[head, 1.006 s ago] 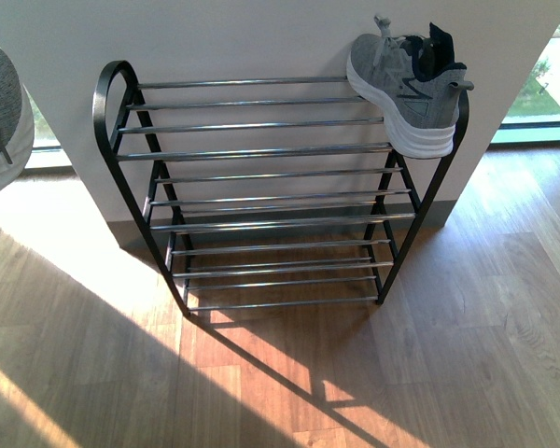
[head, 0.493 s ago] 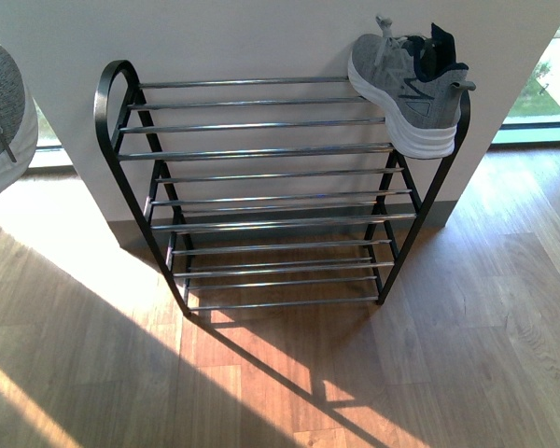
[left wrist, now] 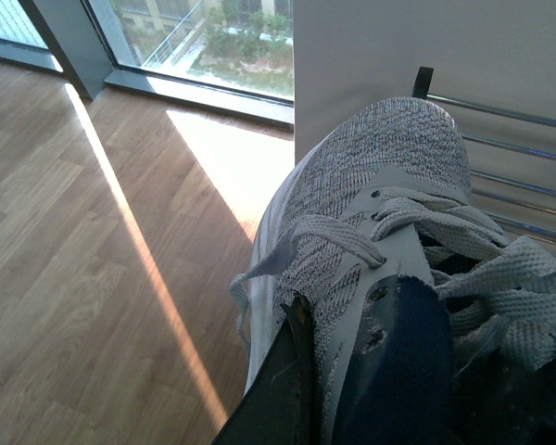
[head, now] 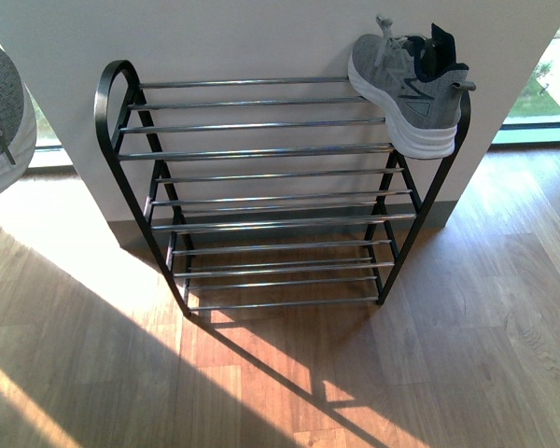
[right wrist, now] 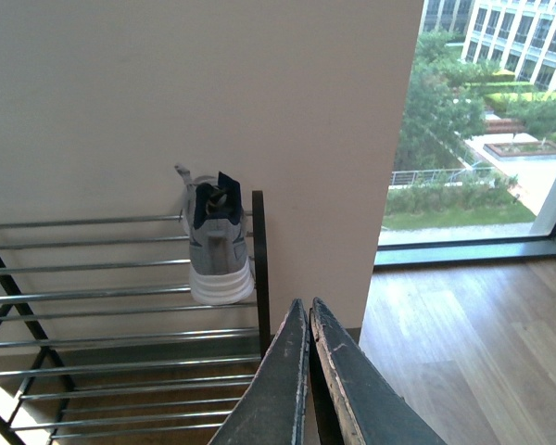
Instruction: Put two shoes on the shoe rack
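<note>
Left end effector (left wrist: 298,371) clamps sneaker (left wrist: 371,176); second sneaker (head: 411,89) on rack (head: 261,149).

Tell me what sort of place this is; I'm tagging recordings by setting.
Likely a bright room in a home or office: a shoe rack against a white wall, a wood floor, and tall windows looking onto gardens and buildings.

No legible text, brand or number; only a dark zigzag mark (head: 413,91) on the racked sneaker (head: 403,105)
</note>
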Tool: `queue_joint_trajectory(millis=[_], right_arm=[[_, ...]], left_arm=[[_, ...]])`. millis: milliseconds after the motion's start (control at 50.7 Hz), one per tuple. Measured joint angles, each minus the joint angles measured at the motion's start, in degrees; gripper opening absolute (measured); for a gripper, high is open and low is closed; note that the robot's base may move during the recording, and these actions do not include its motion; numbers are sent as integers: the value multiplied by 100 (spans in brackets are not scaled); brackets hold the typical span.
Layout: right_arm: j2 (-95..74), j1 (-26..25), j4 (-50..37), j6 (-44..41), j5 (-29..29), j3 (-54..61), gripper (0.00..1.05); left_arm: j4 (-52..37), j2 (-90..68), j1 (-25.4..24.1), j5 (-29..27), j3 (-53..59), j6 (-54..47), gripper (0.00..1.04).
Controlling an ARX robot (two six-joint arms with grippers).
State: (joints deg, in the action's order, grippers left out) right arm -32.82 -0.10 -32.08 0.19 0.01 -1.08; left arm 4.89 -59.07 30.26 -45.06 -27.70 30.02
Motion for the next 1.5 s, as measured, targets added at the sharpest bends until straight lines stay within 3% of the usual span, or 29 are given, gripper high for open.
queue_joint_trajectory(millis=[572,947,1065,1302,1499], right_arm=[[1729,0,1652,0,0,0,1],[2277,0,2201,0,0,0,1],[3060,0,3132,0,2,0,1],[3244,0,3200,0,0,0,1],[3246,0,3200,-4,0,0,30]], left_arm=[[0,0,2,-2,0,0,2],[0,0,2,-2,0,-2,2],[0,0,0,-2,0,0,2],[0,0,2,-2,0,-2,2],[0,0,2,0,0,2,2]])
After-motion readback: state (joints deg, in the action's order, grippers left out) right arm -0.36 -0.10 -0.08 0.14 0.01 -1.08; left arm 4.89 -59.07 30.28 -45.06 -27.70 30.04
